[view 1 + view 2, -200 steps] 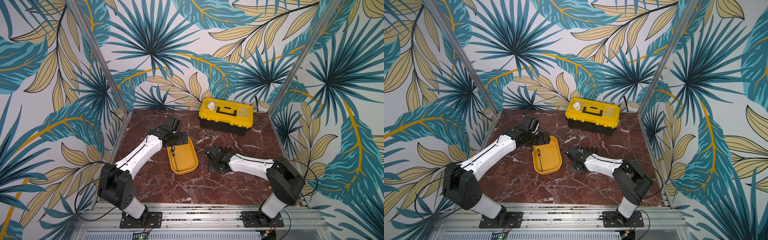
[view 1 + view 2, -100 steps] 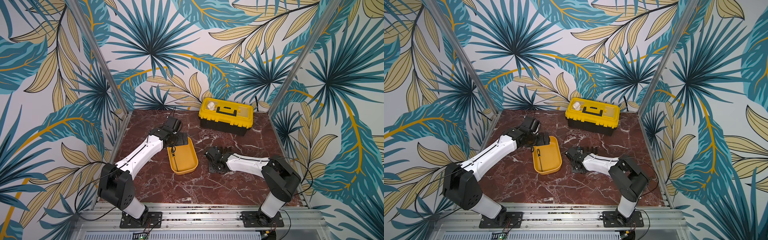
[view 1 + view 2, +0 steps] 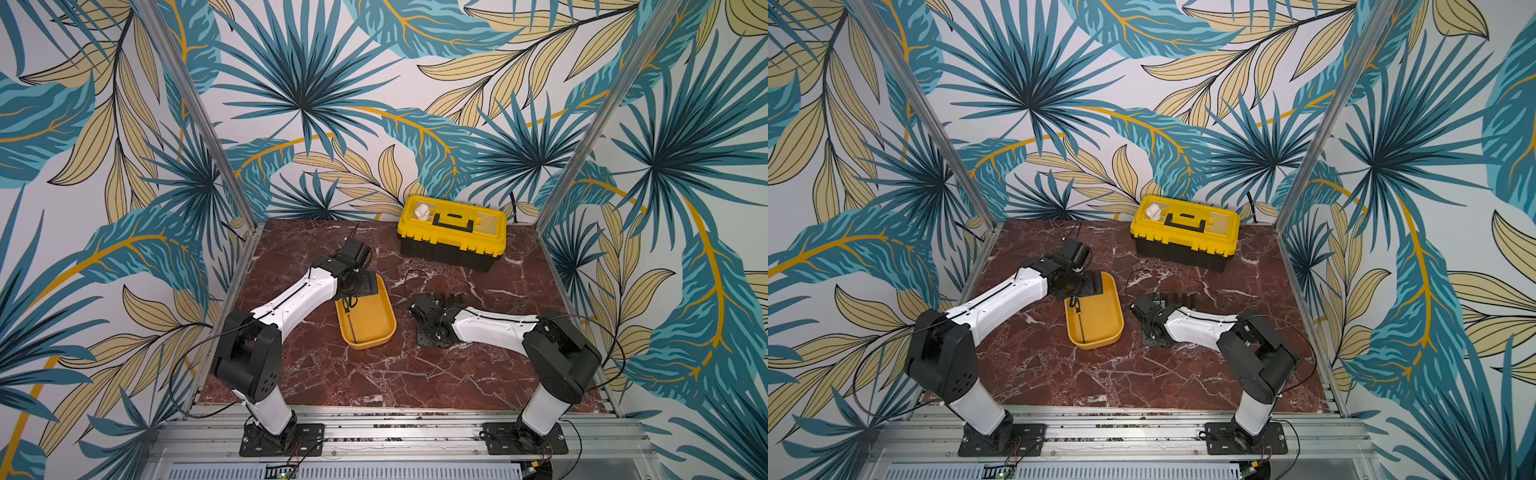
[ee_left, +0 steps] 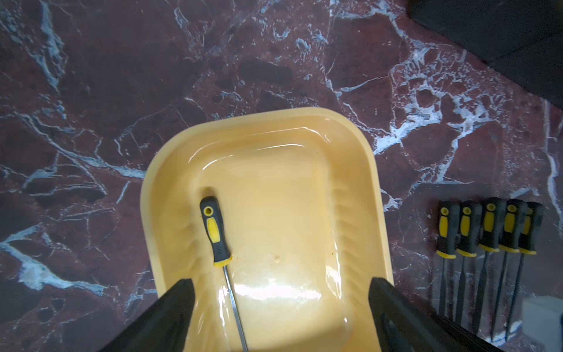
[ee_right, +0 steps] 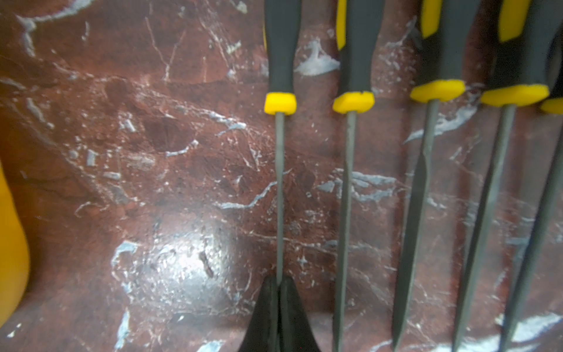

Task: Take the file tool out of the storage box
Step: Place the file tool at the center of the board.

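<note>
Red marble tabletop (image 3: 374,374), leaf-print walls (image 3: 291,83); left gripper (image 4: 281,283) spread over storage box (image 4: 359,170), right gripper (image 5: 278,280) pinches row-end file (image 5: 279,183) shaft.

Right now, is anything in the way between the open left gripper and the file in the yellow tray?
Nothing visible. The left gripper hangs open over the storage box, and the file tool lies alone on its floor. It lies close to one long wall, which might crowd a finger.

A black, yellow-lidded toolbox (image 3: 452,237) stands at the marble worktop's (image 3: 374,374) back edge, a small white piece (image 3: 421,212) on its lid.
</note>
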Controlling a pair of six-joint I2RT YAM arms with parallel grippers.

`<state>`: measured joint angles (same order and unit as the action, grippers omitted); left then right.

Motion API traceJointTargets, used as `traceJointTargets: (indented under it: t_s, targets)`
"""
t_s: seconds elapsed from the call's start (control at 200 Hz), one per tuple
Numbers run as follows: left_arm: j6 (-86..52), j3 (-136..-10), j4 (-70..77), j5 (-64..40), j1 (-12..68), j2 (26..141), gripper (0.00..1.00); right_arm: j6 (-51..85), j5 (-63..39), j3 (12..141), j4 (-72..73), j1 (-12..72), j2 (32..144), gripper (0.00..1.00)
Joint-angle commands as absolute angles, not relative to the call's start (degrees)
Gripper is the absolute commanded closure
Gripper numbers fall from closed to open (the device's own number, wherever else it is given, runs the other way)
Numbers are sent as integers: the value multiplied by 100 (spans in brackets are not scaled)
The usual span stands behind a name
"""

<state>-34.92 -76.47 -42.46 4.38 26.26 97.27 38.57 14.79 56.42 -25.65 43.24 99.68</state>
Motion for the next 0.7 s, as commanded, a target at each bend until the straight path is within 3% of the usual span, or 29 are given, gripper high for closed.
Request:
traceJointTargets:
  t_s: [0.0,0.326,0.696]
  targets:
    - [-3724,-7676,-4243,738,2681,9925,9,3895,1452,5629,-2589,4359,10143,94]
    - [-4343,-7757,-4452,1187,2707,10401,15,3742,1247,5580,-2533,4360,9766,77]
    - [-4698,-7810,-4653,1621,2786,10828,22,3172,568,5616,-2434,4359,8688,35]
